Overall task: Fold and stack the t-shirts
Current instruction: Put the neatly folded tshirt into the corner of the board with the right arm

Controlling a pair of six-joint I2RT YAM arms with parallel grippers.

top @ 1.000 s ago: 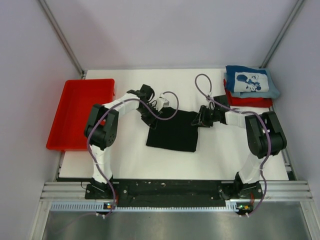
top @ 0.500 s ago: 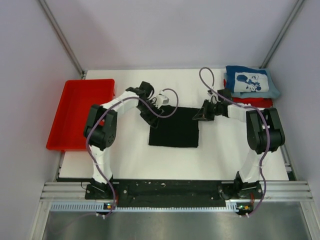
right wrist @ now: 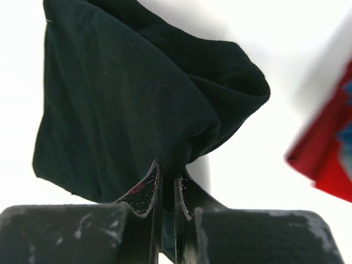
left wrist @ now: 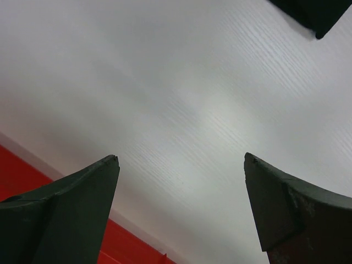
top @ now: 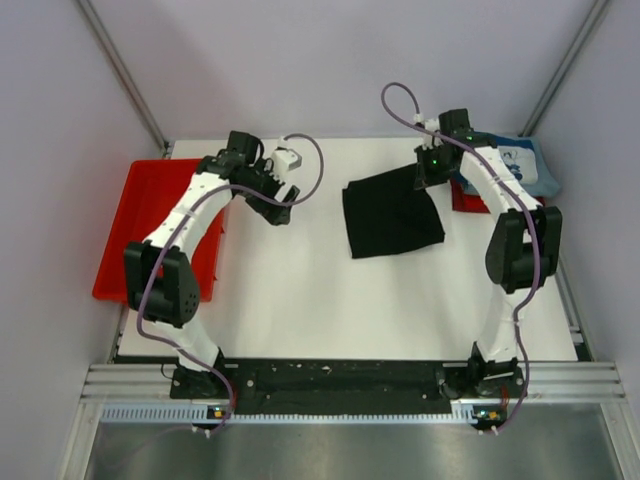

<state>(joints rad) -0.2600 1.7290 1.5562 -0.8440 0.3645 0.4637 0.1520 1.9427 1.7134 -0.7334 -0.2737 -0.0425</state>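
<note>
The folded black t-shirt (top: 392,215) hangs tilted at the back right of the table, raised at its far right corner. My right gripper (top: 425,177) is shut on that corner; in the right wrist view its jaws (right wrist: 168,171) pinch a bunched fold of the black cloth (right wrist: 121,93). Just beyond it lies the blue t-shirt (top: 522,166) with white print, on top of the red t-shirt (top: 464,197), both partly hidden by the right arm. My left gripper (top: 280,208) stands open and empty over bare table (left wrist: 180,159), well left of the black shirt (left wrist: 319,14).
A red plastic tray (top: 150,215) sits at the table's left edge, under the left forearm; its rim (left wrist: 27,184) shows in the left wrist view. The red shirt's edge (right wrist: 330,159) lies right of the right gripper. Cage posts stand at the back corners.
The left gripper let go of the black shirt, opened wide and swung back left toward the tray. The right gripper shut on the shirt and carried it back right toward the stack.
</note>
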